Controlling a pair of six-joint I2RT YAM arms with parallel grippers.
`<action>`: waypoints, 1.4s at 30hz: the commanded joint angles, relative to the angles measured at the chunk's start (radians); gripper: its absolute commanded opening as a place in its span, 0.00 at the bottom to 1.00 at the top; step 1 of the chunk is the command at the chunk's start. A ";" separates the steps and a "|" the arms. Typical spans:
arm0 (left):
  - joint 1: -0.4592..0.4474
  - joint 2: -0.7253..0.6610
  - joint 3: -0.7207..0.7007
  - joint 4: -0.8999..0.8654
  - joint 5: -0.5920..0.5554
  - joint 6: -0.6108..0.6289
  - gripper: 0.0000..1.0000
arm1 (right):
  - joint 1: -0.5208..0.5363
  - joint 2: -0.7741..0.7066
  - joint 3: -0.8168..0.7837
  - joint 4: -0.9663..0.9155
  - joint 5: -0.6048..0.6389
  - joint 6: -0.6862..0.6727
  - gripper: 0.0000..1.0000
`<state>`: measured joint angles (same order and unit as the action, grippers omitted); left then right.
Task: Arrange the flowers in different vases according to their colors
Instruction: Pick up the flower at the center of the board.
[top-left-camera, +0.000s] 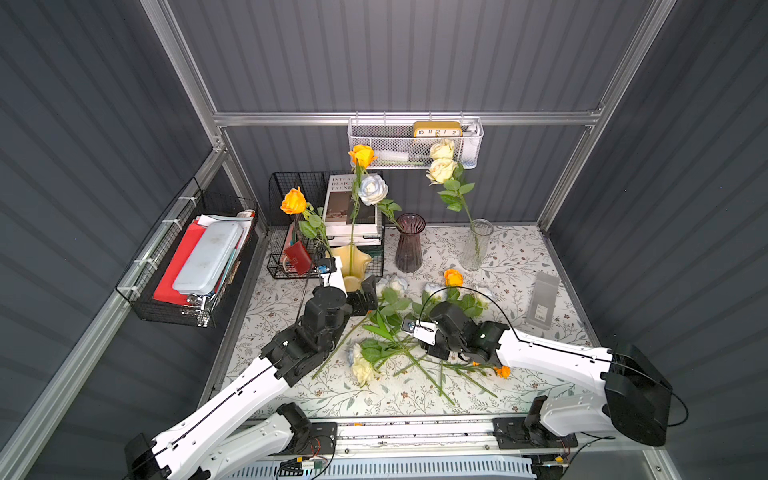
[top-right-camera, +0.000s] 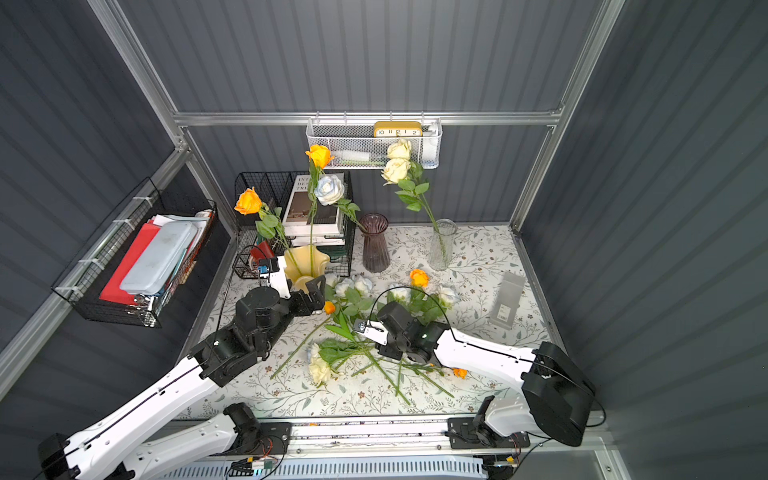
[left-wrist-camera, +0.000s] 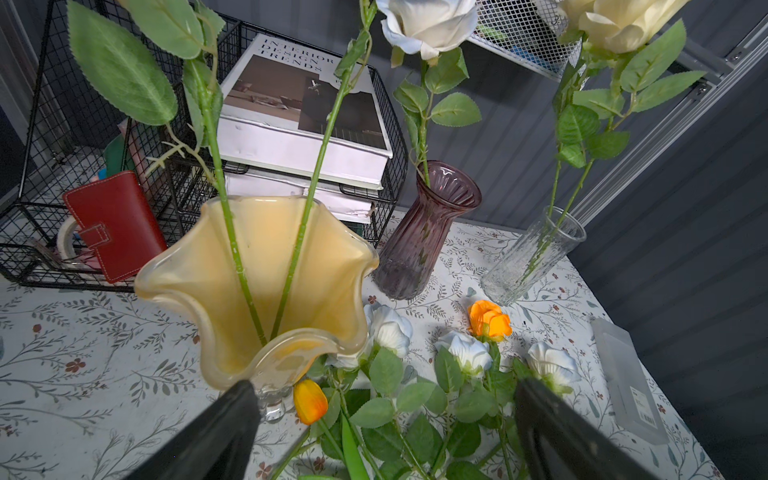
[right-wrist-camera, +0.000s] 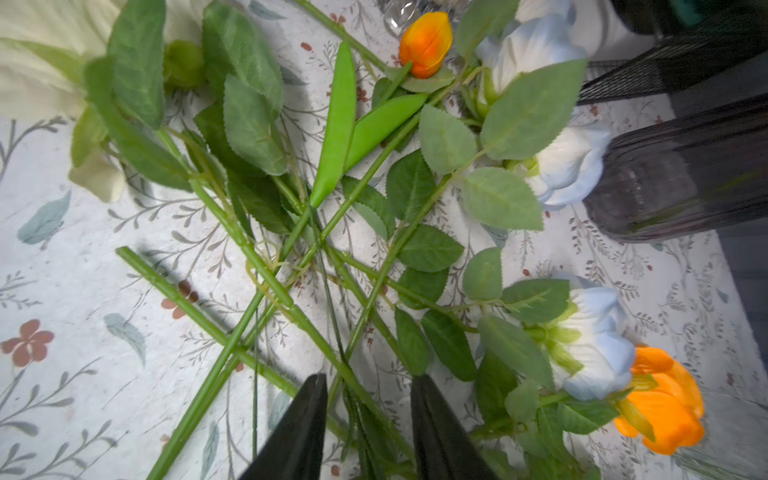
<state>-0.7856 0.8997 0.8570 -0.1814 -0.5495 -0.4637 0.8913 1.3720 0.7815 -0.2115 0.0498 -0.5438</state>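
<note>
the right gripper (right-wrist-camera: 368, 384) hangs low over a heap of loose flowers, its jaws partly apart, with crossed stems (right-wrist-camera: 291, 299) running between and under them and nothing clamped that i can see. the heap lies on the robot's side of the purple vase (top-left-camera: 410, 243). blue roses (right-wrist-camera: 573, 166) are nearest that vase, with an orange rose (top-left-camera: 453, 277) just beside them and cream roses (top-left-camera: 362, 370) farthest from it. the left gripper (left-wrist-camera: 384, 384) is spread wide and empty by the foot of the yellow vase (left-wrist-camera: 257, 270), which stands to the left of the purple vase. the clear vase (top-left-camera: 476, 245) stands to its right. two orange roses already sit in the yellow vase, one blue rose in the purple, and cream roses in the clear. these look like light artificial flowers: the stems thin, fairly stiff and smooth, likely to roll or twist between the jaws; the heads soft cloth that would crush. the leaves will probably snag neighbours in the tangle. the best hold seems to be a bare stretch of one stem, between leaves and clear of the crossings, somewhat toward the head so the flower does not swing. the vases look like glass, tall and easily tipped, so a stem should enter without pushing on the rim.
</note>
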 joint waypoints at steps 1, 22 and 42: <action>0.000 -0.017 -0.014 -0.015 0.001 -0.016 0.99 | 0.005 0.026 0.013 -0.046 -0.033 -0.009 0.39; -0.001 -0.017 -0.025 -0.019 -0.012 -0.010 0.99 | 0.009 0.232 0.102 -0.014 0.026 -0.078 0.21; 0.000 -0.009 -0.027 -0.014 -0.008 -0.012 0.99 | -0.036 0.083 0.094 0.110 0.149 -0.164 0.00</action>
<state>-0.7856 0.8948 0.8406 -0.1890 -0.5510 -0.4637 0.8726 1.4723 0.8753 -0.1623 0.1379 -0.6830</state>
